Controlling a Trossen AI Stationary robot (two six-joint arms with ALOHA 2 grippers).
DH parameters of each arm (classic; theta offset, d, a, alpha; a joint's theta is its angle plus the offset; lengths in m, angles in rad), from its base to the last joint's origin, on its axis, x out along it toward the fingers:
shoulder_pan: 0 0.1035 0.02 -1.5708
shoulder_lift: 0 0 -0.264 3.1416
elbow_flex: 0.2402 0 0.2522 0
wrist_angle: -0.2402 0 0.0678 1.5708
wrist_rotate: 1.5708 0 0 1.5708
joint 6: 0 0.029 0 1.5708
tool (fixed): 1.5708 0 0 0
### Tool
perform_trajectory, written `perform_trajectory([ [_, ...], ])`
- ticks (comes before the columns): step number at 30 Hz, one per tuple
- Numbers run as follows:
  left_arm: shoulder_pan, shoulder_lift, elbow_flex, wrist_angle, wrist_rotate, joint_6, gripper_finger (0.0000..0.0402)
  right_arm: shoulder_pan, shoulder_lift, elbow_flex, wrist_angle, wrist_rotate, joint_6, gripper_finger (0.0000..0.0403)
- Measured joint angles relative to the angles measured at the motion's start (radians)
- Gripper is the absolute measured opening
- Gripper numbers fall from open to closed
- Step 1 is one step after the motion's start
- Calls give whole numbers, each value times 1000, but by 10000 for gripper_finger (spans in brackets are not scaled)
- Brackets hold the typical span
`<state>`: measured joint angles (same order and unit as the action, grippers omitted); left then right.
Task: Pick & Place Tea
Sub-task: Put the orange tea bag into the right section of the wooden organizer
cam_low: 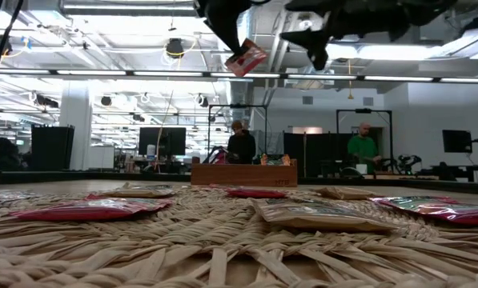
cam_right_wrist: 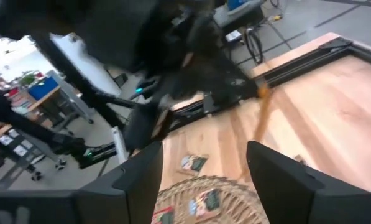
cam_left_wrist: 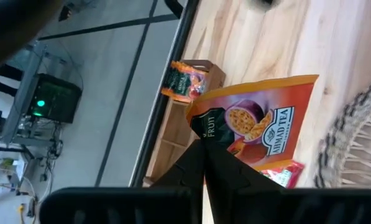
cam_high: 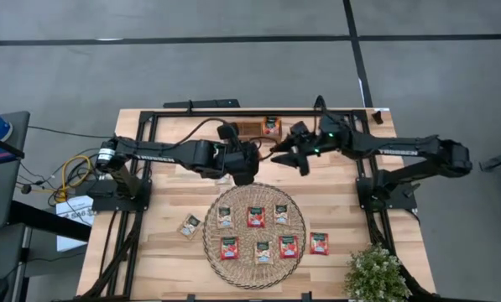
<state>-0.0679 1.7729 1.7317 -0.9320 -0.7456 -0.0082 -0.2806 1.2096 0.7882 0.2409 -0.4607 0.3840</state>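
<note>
Woven mat (cam_low: 222, 248) fills the foreground. Left pincer (cam_left_wrist: 201, 146) clamps a tea sachet (cam_left_wrist: 260, 121) aloft for transfer. At three o'clock, right pincer (cam_high: 305, 155) gapes empty.

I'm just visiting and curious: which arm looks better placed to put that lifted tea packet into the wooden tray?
Probably the left. Its gripper is shut on the orange tea sachet, raised near the wooden tray. The right gripper is open and empty.

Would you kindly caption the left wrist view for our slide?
Left gripper shut on an orange tea sachet above the table, wooden tray beyond.
</note>
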Motion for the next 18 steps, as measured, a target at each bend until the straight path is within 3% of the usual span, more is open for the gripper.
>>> perform_trajectory([
  [12,0,0,0,-1,8,-5,0,-1,171,151,-2,-20,-75,209],
  [18,0,0,0,-4,26,-7,0,-2,222,206,-84,-12,-145,201],
])
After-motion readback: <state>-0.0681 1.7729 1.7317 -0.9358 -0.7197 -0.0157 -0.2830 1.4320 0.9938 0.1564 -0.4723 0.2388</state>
